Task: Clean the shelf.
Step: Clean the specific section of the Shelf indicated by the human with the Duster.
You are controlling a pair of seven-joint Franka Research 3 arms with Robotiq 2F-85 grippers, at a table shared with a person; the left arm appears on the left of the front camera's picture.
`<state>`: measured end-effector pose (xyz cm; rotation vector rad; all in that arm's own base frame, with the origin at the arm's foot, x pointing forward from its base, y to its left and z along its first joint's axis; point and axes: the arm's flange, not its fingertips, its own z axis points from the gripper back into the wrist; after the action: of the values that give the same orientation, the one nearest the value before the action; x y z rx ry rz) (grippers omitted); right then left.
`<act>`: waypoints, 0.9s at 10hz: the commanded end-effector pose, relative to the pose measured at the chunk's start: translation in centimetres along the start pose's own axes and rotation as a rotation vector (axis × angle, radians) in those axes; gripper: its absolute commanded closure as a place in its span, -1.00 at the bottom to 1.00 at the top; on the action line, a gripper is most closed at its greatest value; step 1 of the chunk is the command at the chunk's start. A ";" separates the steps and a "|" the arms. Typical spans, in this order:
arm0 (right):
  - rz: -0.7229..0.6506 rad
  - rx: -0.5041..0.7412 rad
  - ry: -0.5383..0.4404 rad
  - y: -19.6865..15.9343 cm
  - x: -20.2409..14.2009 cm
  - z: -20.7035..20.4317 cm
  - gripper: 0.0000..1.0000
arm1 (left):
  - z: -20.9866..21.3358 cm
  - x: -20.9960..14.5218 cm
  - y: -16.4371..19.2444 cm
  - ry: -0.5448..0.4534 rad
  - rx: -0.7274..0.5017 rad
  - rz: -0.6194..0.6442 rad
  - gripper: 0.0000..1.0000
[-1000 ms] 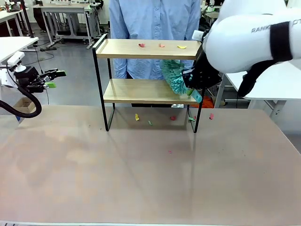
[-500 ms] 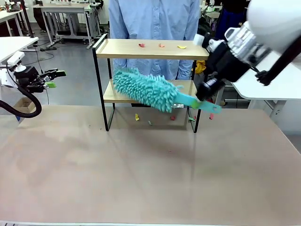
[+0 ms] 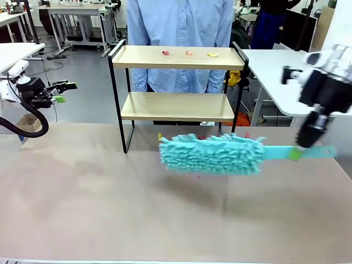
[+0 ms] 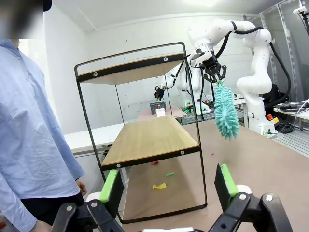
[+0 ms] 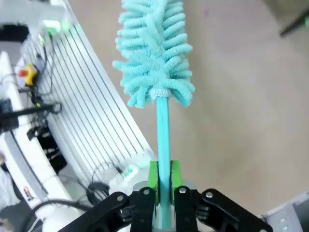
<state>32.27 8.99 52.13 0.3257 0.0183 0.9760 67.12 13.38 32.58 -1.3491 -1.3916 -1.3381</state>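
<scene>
- Right claw (image 5: 163,170): pressed together on the flat handle of one teal fluffy microfibre duster (image 3: 212,154), pinching it about the handle's middle.
- Duster head: lies roughly level over the tan bench (image 3: 165,220), in front of the shelf's right half and apart from its frame.
- Left claw (image 4: 168,183): spread wide, holding nothing, off the bench's left edge.
- Two-tier shelf with black metal frame and light wooden boards (image 3: 176,58): stands at the bench's far edge, middle. Its lower board is bare.
- Open room: broad bare bench on the near side.
- Front view: three small scraps (image 3: 188,53) on the top board.
- Left wrist view: three scraps, red, green and yellow (image 4: 159,186), on the bench beneath the shelf.
- One person in a light blue shirt (image 3: 181,22) stands behind the shelf.
</scene>
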 end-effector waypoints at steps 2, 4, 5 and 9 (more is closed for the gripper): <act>0.035 -0.065 0.121 -2.5 -5.6 2.3 0.74 | 0.0 0.2 -0.1 0.010 -0.008 -0.015 -1.00; 0.056 -0.066 0.194 -2.9 -6.7 1.6 0.74 | 0.0 0.2 -0.1 0.010 -0.008 -0.015 -1.00; 0.072 -0.056 0.229 -2.9 -6.1 0.6 0.74 | 0.0 0.2 -0.1 0.010 -0.008 -0.015 -1.00; 0.007 -0.065 0.164 -2.8 -6.7 1.8 0.74 | 0.0 0.2 -0.1 0.010 -0.008 -0.015 -1.00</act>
<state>31.02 1.70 51.89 0.1759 0.1542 1.0181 67.12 13.38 32.59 -1.3490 -1.3916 -1.3382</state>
